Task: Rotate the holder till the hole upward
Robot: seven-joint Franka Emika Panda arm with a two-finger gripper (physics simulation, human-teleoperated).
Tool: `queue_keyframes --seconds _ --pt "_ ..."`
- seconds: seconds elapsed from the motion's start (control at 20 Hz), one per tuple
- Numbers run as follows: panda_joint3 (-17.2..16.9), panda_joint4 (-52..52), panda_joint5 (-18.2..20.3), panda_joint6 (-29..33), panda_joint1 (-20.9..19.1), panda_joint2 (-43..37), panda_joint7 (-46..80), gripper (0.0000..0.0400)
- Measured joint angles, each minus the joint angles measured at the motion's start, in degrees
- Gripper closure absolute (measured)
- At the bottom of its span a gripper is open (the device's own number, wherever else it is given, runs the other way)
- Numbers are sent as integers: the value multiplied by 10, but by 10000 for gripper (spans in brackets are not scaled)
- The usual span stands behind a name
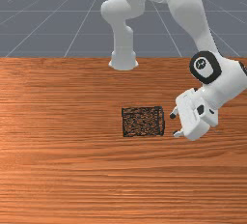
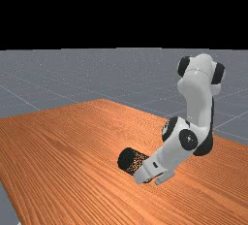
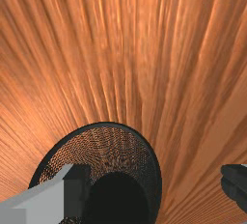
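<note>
The holder (image 1: pixel 141 121) is round, of black mesh, and it lies on its side upon the orange-brown table (image 1: pixel 62 170), with its rimmed hole (image 3: pixel 118 153) toward my gripper (image 1: pixel 175 124). My two fingers (image 3: pixel 76 196) stand apart, near the holder. Beyond the table is grey floor (image 2: pixel 72 73) with pale lines. In the far view, my gripper hides part of the holder; whether I touch its rim, I cannot tell.

Front view's top edge chops off the white-and-grey arm (image 1: pixel 185 6); wrist view crops the black mesh cylinder (image 3: pixel 116 146), grey-black finger (image 3: pixel 75 189) blocking some too.
</note>
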Motion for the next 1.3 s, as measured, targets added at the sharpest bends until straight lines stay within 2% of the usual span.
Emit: queue_keyframes --seconds 0.25,0.3,0.45,0.55,0.9,0.95,1.0,1.05,1.1,1.15,1.2,1.3 --pt "-23 -26 -29 3 0 -7 2 0" --pt "-19 -47 -24 26 -10 -20 -5 0" --pt "-26 -66 -32 39 -17 -28 -8 0" --pt "-17 -69 -18 42 -33 -33 -34 0" --pt "-24 -97 -30 72 -36 -47 -28 0" --pt "-24 -98 -30 72 -36 -47 -28 156" --pt "-24 -99 -31 73 -36 -48 -29 250" --pt "-24 -100 -31 75 -36 -49 -29 306" --pt "-25 -101 -32 76 -37 -49 -30 339" --pt "-25 -102 -32 76 -37 -50 -30 344" --pt "-6 -121 -3 101 -57 -68 -55 345" --pt "4 -134 15 106 -68 -90 -76 359"
